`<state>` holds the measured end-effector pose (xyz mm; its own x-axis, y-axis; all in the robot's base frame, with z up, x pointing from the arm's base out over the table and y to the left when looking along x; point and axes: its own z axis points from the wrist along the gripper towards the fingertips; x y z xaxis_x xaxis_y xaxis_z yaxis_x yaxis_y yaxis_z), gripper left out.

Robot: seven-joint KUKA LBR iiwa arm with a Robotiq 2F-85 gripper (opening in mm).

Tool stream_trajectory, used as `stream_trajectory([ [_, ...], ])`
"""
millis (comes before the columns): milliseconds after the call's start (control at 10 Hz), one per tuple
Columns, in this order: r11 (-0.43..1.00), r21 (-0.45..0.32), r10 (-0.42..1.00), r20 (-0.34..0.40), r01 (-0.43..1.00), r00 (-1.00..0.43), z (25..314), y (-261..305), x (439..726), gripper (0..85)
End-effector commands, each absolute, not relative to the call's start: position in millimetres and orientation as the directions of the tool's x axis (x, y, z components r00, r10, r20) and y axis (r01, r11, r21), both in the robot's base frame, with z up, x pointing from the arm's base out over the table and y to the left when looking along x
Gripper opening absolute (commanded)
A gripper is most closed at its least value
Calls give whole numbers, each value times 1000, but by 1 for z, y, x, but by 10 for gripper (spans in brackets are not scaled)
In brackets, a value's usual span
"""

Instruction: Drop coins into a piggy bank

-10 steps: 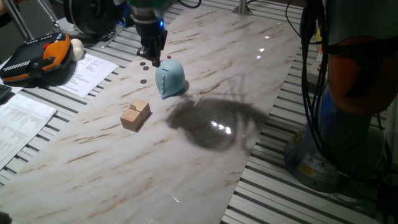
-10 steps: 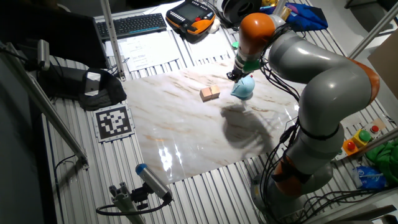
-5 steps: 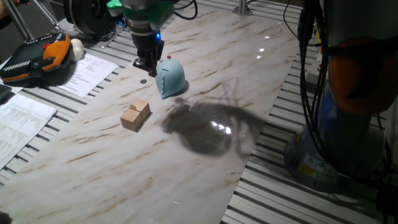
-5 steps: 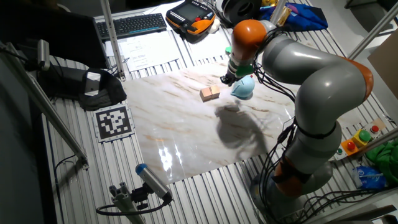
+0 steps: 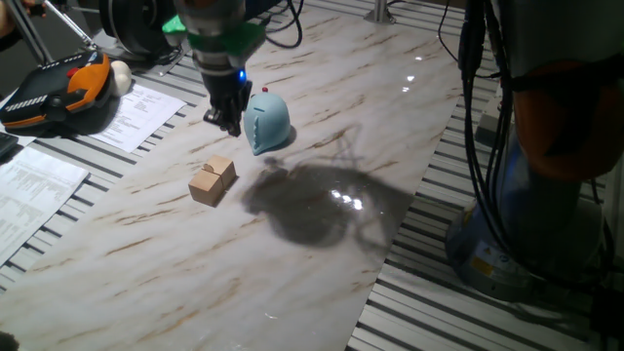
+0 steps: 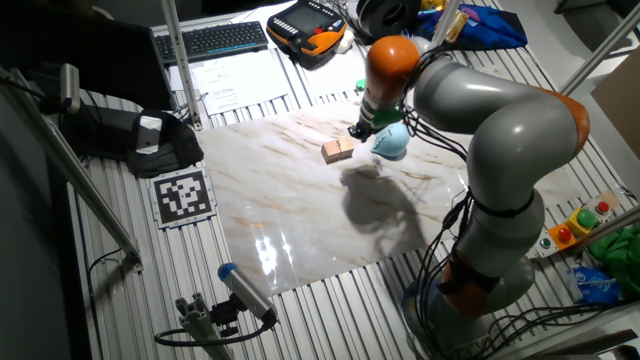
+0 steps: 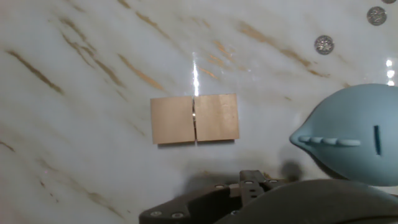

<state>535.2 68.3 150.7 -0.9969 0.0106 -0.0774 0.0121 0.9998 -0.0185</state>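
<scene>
Arm shifted off piggy bank (image 5: 265,122) toward wooden blocks (image 5: 212,179), coins (image 7: 323,44) on marble, fingers shut.

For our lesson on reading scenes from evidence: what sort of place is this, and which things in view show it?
Most likely a robotics lab or test cell. A large industrial arm works over a marble-patterned board laid on a slatted metal bench, with a teach pendant, a keyboard and a printed calibration marker nearby.
</scene>
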Motion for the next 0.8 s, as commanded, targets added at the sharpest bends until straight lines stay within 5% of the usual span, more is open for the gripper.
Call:
stream_trajectory([
  [0,1000,-15,15,-83,16,-996,145,72,535,0],
  [700,1000,21,23,-103,21,-994,122,84,536,0],
])
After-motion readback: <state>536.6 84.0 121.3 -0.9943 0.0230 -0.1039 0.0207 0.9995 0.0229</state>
